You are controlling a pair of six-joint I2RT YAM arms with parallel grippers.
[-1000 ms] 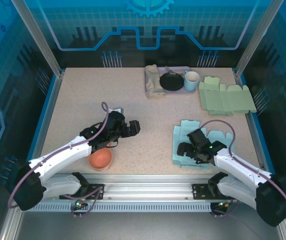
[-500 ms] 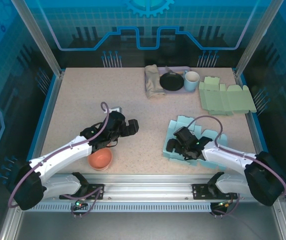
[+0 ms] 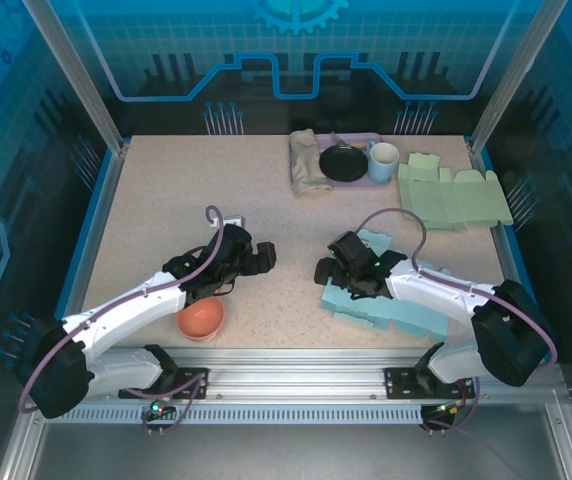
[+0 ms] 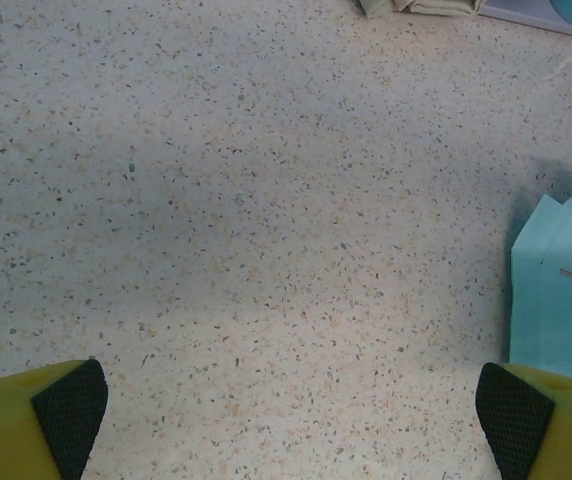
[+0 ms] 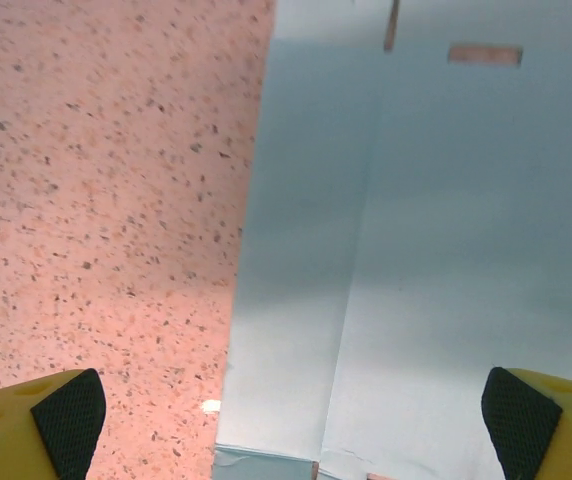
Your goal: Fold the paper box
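Speckled beige surface (image 3: 166, 200) lies inside a blue-walled cell in the top view. On it, right of centre and toward the bottom, the paper box (image 3: 366, 312) is a flat, pale blue cut-out sheet, unfolded. The right arm reaches from the lower right corner across this sheet, low and stretched out. The right pincer (image 3: 328, 262) stands spread wide at the sheet's left edge. The left arm slants up from the lower left, and the left pincer (image 3: 264, 258) is likewise wide open over bare surface, apart from the sheet. An orange bowl (image 3: 201, 318) sits beside that arm.

From the left wrist, the left pincer (image 4: 291, 420) gapes, holding nothing, and the paper box (image 4: 561, 290) shows at the right edge.

From the right wrist, the right pincer (image 5: 294, 425) is open and empty. The paper box (image 5: 416, 250) covers the right side, with a faint crease and two small slots near the top.
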